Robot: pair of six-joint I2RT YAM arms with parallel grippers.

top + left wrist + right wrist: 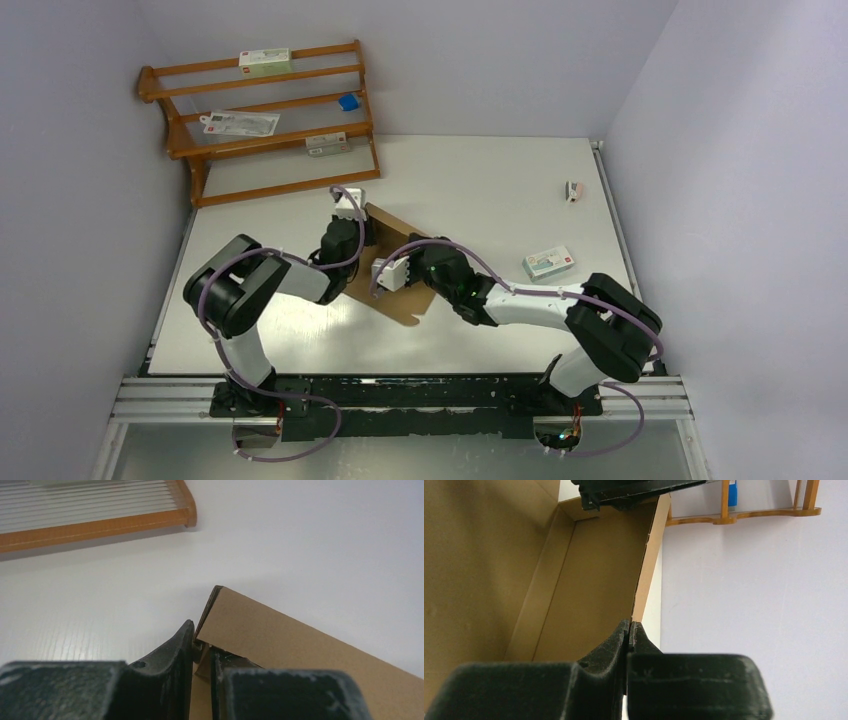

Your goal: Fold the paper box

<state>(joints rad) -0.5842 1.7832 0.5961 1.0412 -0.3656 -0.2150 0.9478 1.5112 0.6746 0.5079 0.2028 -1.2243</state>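
Two robot arms work a plain brown corrugated-cardboard paper box (pixel 392 228) lying slantwise at the middle of a white table (pixel 500 180), just ahead of both arms. The box is partly formed, with low side walls raised around a flat floor, as the right wrist view shows (pixel 594 575). The left gripper (pixel 202 647) stands at the box's far corner, its black fingers drawn narrow with a raised cardboard wall (pixel 300 650) pinched between them. The right gripper (pixel 629 632) reaches in over the box from the right, its fingers pressed together on the top edge of a side wall. The same wall runs on to the corner the left gripper clamps. A white carton with green and red print (pixel 548 262) lies on the table to the right of the box, well apart from it. An orange-brown wooden rack (pixel 270 110) holding more white cartons stands at the table's far left corner.
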